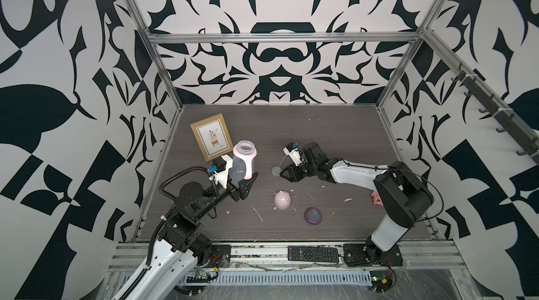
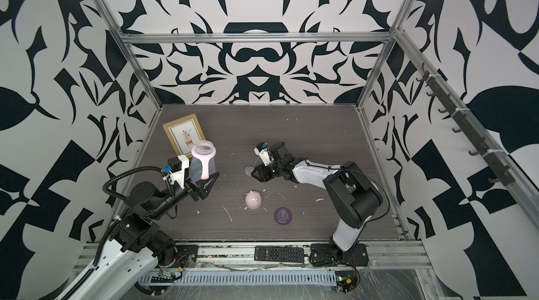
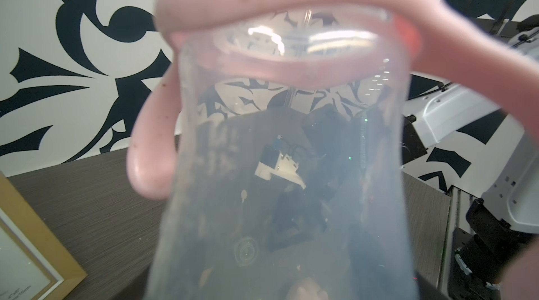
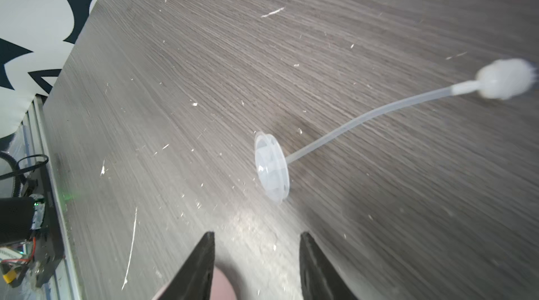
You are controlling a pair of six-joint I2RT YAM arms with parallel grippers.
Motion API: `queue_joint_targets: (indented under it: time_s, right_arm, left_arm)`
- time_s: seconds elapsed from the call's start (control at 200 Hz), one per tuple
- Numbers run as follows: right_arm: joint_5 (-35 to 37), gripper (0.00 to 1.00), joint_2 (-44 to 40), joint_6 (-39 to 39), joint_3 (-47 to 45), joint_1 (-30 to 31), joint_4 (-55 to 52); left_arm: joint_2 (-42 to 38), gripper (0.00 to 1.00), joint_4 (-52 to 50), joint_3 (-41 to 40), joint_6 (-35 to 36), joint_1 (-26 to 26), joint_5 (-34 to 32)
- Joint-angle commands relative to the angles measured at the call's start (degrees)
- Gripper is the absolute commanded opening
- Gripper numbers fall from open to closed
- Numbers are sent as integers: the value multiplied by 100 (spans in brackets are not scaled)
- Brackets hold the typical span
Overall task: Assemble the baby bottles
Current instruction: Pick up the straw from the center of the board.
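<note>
In both top views, left of centre, the left fingers (image 1: 249,185) (image 2: 209,185) clamp the bottle body (image 1: 239,167) (image 2: 196,167), pink ring (image 1: 244,153) (image 2: 203,154) round its neck; the pink cap (image 1: 282,200) (image 2: 253,200) and purple collar (image 1: 313,215) (image 2: 283,215) sit lower centre on the worktop (image 1: 335,138). Left wrist view: raised lettering on the bottle body (image 3: 291,182) is too blurred to read. Right wrist view: right fingers (image 4: 201,263), bottom edge, stand apart; the straw (image 4: 271,167) lies mid-frame, just beyond them

Only blurred, unreadable embossed marks (image 3: 220,149) on the bottle body (image 3: 291,202)
</note>
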Motion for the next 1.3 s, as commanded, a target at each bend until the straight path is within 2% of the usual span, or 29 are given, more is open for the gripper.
queue_joint_targets:
  time_s: [0.0, 0.285, 0.52, 0.57, 0.645, 0.72, 0.795, 0.925, 1.1, 1.295]
  right_arm:
    - [-215, 45, 149, 349, 259, -23, 746]
    - [-155, 35, 797, 744, 355, -31, 1441]
    - [-309, 18, 793, 844, 287, -24, 1652]
    - [-307, 16, 642, 841, 254, -24, 1597]
    - [-292, 13, 373, 813, 250, -18, 1417]
    - [-287, 10, 29, 765, 330, -26, 1053]
    - [-313, 9, -327, 713, 450, -29, 671]
    - [-452, 7, -985, 617, 835, -25, -140]
    - [-612, 6, -1681, 585, 1377, 0, -1048]
    - [-665, 5, -2302, 523, 2041, 348, -1837]
  left_arm:
    - [-116, 23, -313, 127, 121, 4, -71]
    - [-134, 23, -432, 139, 129, 4, -21]
    - [-108, 23, -406, 112, 111, 3, 126]
    - [-103, 23, -254, 23, 116, 1, 293]
    - [-109, 25, 534, -345, 54, 2, 700]
    - [-20, 25, 1163, -641, -59, 6, 667]
    - [166, 24, 1366, -748, -10, 2, 591]
    - [603, 22, 1683, -901, 274, 9, 557]
    - [1255, 21, 2638, -1212, 742, 1, 613]
    - [1983, 20, 2970, -1252, 1191, 1, 852]
